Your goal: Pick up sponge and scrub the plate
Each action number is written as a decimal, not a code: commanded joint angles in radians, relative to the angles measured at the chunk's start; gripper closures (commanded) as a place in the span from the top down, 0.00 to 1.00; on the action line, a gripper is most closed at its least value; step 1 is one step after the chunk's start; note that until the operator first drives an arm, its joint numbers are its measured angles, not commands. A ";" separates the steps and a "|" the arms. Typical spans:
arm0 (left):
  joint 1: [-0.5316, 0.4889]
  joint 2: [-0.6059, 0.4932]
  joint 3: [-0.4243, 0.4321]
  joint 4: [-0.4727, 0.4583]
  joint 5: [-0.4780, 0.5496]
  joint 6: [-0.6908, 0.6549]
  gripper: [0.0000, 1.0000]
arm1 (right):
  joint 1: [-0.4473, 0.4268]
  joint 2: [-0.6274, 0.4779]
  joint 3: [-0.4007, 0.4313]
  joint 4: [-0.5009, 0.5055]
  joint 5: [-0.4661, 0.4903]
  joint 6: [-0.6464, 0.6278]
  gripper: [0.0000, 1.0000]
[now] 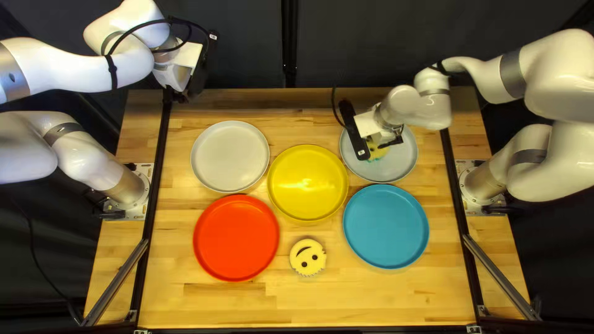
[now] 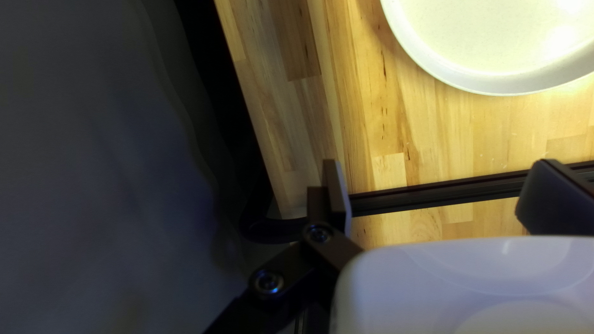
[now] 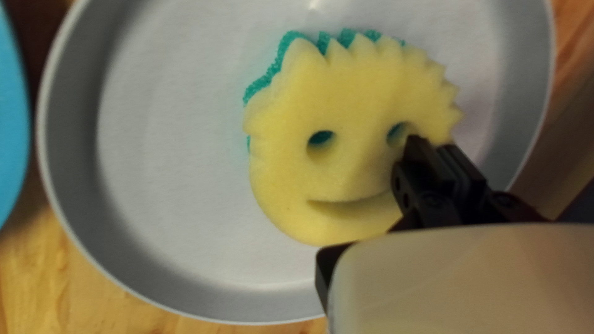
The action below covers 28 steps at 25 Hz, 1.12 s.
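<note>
Scrubbing seems to be the step in hand in the top left view: the right hand [image 1: 391, 141] is down at the sponge [image 1: 376, 150], which sits inside the grey plate [image 1: 403, 162] at the far right of the surface [image 1: 371, 297]. The yellow plate [image 1: 308, 182], red plate [image 1: 236, 238], blue plate [image 1: 385, 226] and pale plate [image 1: 230, 156] hold nothing. A second smiley sponge [image 1: 307, 257] lies between the red and blue ones, on the surface itself.

From the left wrist view, the left hand [image 2: 440, 185] has its fingers well apart with nothing between them; part of the pale plate shows ahead. I judge that this arm has no part in the scrubbing.

Over in the right wrist view, the fingers look clamped on the sponge near one eye hole, its foam creasing there. Yellow side faces up, green layer beneath, within the plate's rim. Next, I'd keep that pinch and sweep across the bare plate bottom with light pressure; a grip so near the edge could let the sponge twist or slip.
</note>
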 commanded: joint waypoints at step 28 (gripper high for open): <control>0.000 0.000 0.000 0.000 0.000 0.000 1.00 | 0.087 -0.254 0.254 -0.045 0.017 0.143 0.00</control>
